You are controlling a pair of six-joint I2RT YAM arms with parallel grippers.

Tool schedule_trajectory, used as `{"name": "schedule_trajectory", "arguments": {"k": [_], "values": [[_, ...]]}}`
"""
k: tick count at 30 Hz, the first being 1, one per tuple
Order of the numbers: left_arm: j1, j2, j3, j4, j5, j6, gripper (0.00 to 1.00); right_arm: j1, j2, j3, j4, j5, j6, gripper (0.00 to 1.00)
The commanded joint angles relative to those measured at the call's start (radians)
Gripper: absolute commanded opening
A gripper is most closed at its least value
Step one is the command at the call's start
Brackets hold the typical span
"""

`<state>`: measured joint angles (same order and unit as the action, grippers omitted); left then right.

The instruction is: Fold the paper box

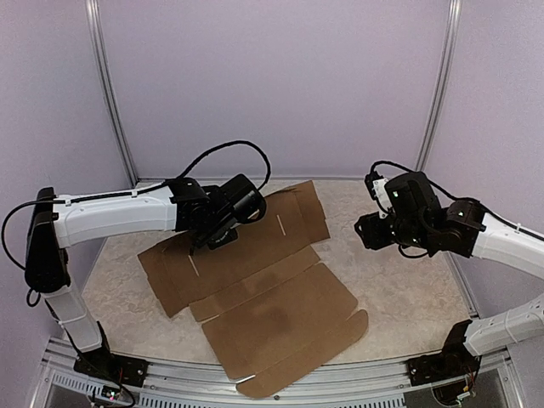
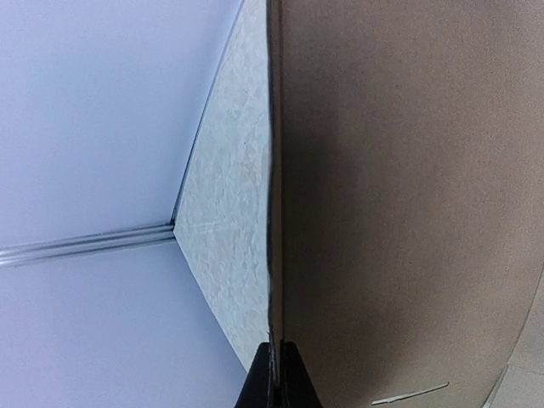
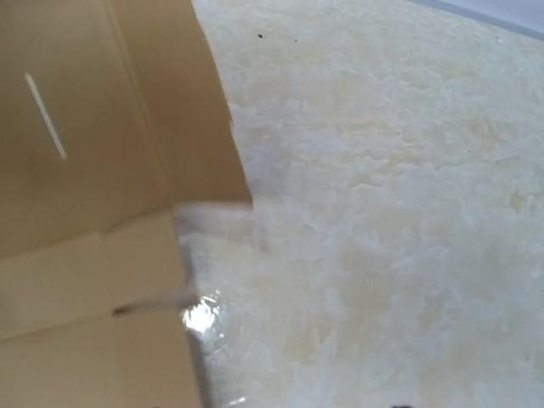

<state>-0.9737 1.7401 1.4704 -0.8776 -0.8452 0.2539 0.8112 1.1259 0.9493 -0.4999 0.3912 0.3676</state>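
Note:
The paper box point(image 1: 272, 306) is a flat brown cardboard sheet with flaps and slots, spread across the table from the back to the near edge. My left gripper point(image 1: 214, 236) is at its far left part. In the left wrist view the gripper point(image 2: 279, 370) is shut on a raised edge of the cardboard point(image 2: 408, 204), which runs between the two black fingers. My right gripper point(image 1: 367, 231) hangs above the table to the right of the sheet, apart from it. The right wrist view shows a flap corner of the box point(image 3: 85, 170) but not the fingers.
The pale marbled table point(image 1: 399, 280) is walled in by lilac panels at the back and sides. A metal rail point(image 1: 255, 399) runs along the near edge, and the sheet's rounded front flap reaches over it. A black cable point(image 1: 229, 149) loops above the left arm.

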Motion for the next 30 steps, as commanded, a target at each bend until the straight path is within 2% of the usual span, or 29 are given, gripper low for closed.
{"name": "schedule_trajectory", "arguments": {"k": [1, 8, 12, 15, 19, 26, 30], "values": [[0.008, -0.024, -0.040, 0.197, 0.061, 0.234, 0.00, -0.010, 0.003, 0.060, -0.079, -0.040, -0.066, 0.59], [0.009, -0.001, -0.029, 0.276, 0.157, 0.412, 0.00, -0.010, -0.003, 0.098, -0.029, -0.261, -0.274, 0.65], [0.007, 0.033, 0.014, 0.252, 0.234, 0.428, 0.00, -0.008, -0.010, 0.100, 0.024, -0.355, -0.459, 0.72], [-0.018, 0.025, -0.029, 0.309, 0.252, 0.484, 0.00, -0.008, -0.017, 0.097, 0.055, -0.441, -0.609, 0.72], [-0.045, 0.015, -0.044, 0.339, 0.288, 0.484, 0.00, 0.000, 0.003, 0.120, 0.066, -0.462, -0.789, 0.73], [-0.078, -0.034, -0.096, 0.353, 0.334, 0.514, 0.00, 0.022, 0.068, 0.161, -0.025, -0.532, -1.073, 0.74], [-0.091, -0.039, -0.106, 0.352, 0.348, 0.512, 0.00, 0.030, 0.105, 0.161, -0.041, -0.509, -1.139, 0.71]]}}
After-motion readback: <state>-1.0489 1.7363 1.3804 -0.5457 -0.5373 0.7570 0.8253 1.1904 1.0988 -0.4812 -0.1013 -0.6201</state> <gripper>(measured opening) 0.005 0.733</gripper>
